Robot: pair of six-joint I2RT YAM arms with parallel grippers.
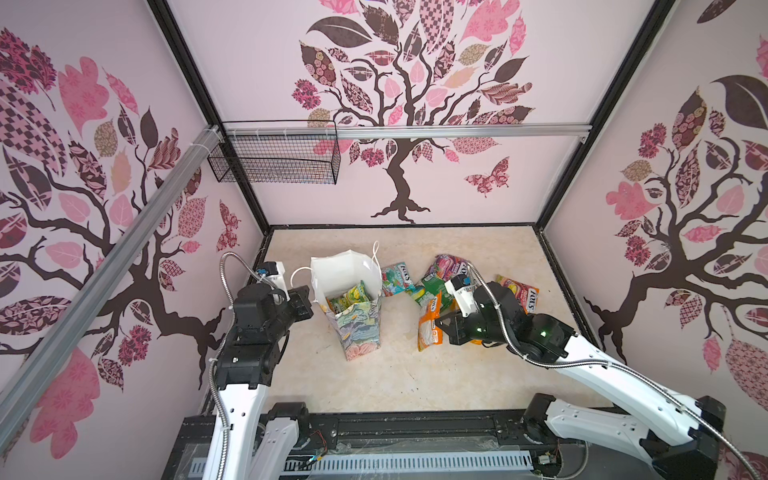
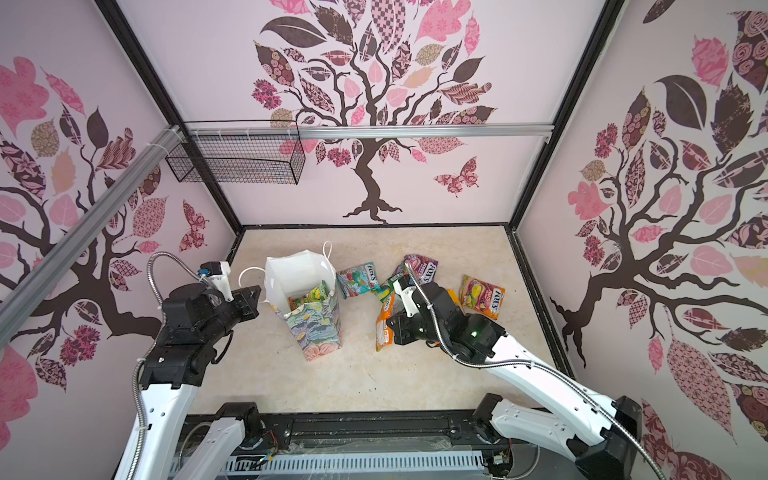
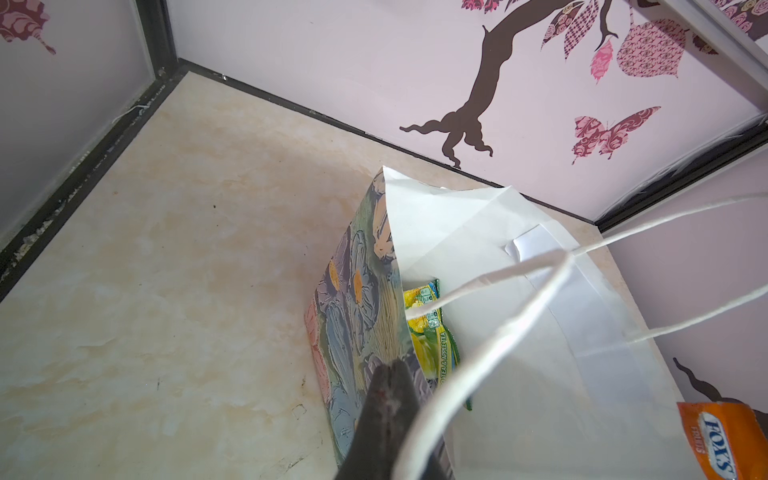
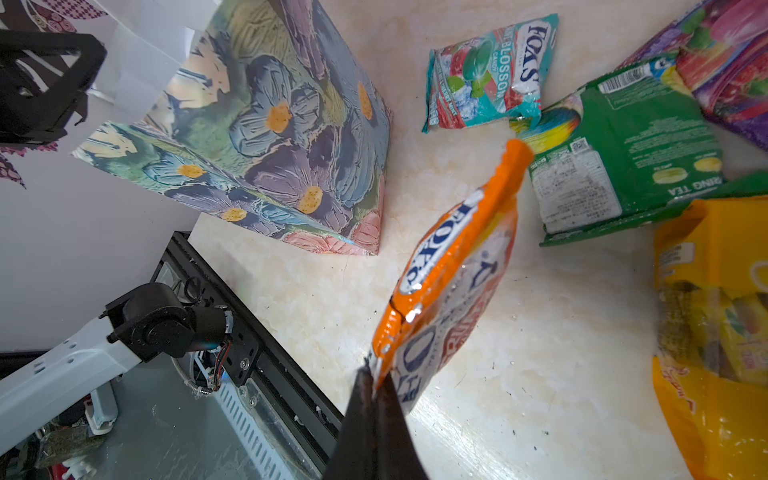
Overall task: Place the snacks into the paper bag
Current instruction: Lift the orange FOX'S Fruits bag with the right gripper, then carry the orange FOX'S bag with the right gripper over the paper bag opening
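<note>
Right jaws clamped on the edge of a glossy orange FOX'S plastic pouch (image 4: 449, 266), at 3 o'clock of the tall floral paper bag (image 1: 361, 328). Left jaws pinched shut on the bag's 9 o'clock rim. Yellow-green pouch (image 1: 353, 297) inside the bag.

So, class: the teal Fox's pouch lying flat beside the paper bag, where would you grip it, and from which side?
Probably its thin edge toward the back wall, from above. The teal Fox's pouch lies flat, the paper bag stands close beside it and the green pouch crowds its nearer corner, so that edge looks freest.
</note>
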